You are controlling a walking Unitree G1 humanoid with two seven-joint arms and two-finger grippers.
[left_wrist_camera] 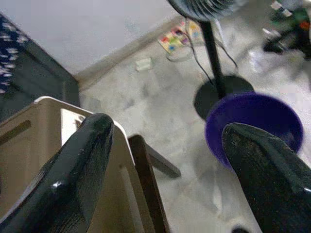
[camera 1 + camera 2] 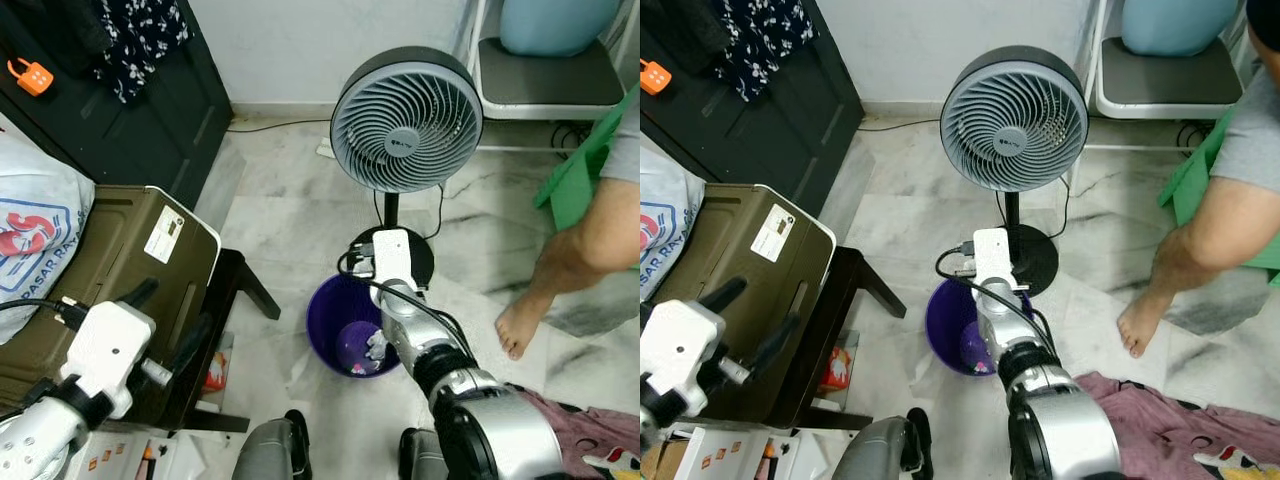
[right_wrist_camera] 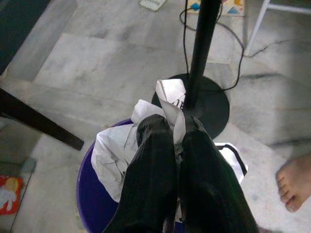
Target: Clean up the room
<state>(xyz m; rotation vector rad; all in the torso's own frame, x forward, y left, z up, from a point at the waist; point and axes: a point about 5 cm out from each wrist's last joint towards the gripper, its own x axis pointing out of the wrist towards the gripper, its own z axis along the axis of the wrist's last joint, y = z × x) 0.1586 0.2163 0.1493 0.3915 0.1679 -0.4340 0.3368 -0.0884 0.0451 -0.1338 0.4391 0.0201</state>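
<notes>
Purple plastic bin (image 2: 340,320) is sitting on the marble floor (image 2: 290,210), touching or just beside the round base of the standing fan (image 2: 406,120), directly in front of the robot. Right gripper (image 3: 174,128) is reaching out over it, fingers clenched tight on a wad of crumpled white paper (image 3: 116,150) w/ some black print; paper is bunching out on both sides of the fingers and a strip is sticking up between the tips.

Key relation: in the right wrist view the bin's rim is showing straight under the paper, so the wad is hanging above the opening, prob. a bit toward the near/fan side rather than dead centre. Bin is lying straight down from the claw, no sideways reach needed. Some white scraps are already lying in the bottom of the bin, seen in the left eye view.

Judging the step: drop phase of binning the trash. Next move is likely just parting the fingers, maybe lowering first so the light paper isn't drifting past the rim.

Left gripper (image 1: 165,165) is raised at the robot's left, fingers spread wide and holding nothing, hovering near the olive-brown box (image 2: 120,260) on the dark stand; bin is well off to its right, so right arm is the nearer one by far.

Person's bare foot (image 2: 515,325) is standing on the floor to the right, apart from the bin. Pink cloth (image 2: 1160,420) is lying by the robot's right side.
</notes>
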